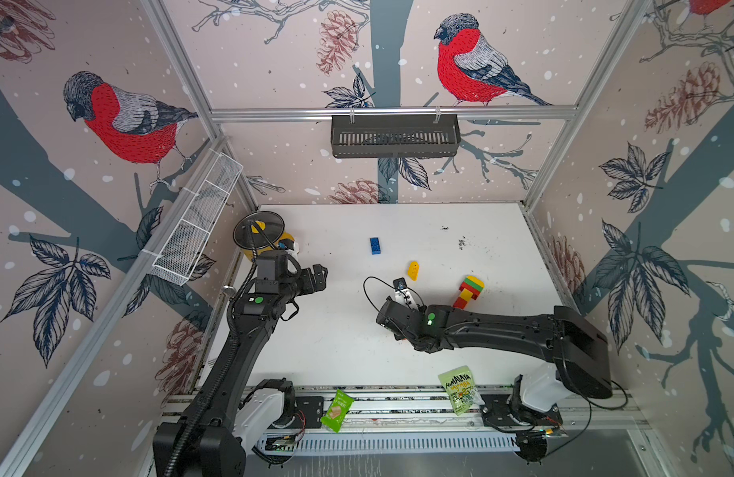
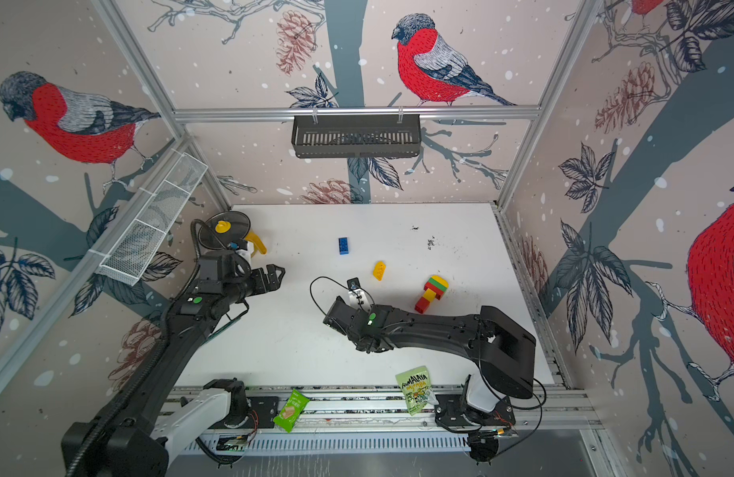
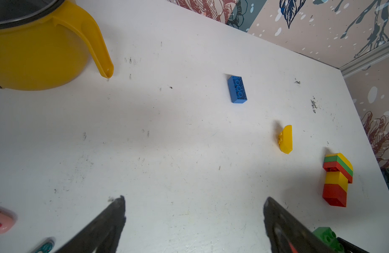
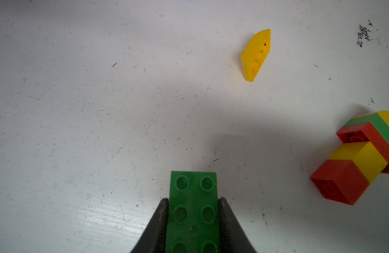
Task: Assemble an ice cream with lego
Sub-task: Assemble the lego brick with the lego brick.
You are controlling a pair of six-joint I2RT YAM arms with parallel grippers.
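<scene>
Green brick (image 4: 193,186): stiff, light, slick; you hold its long sides.
Right end effector (image 4: 193,199): pinching it.
Left end effector (image 3: 194,198): spread.

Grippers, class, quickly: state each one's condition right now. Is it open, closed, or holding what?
Left gripper: open, holding nothing.
Right gripper: closed on the green lego brick.

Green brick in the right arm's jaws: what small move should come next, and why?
Probably carry the green brick across to the part-built stack. The right gripper has its jaws shut on the brick, apart from the stack, which lies on its side on the table. The left gripper is open and empty.
</scene>
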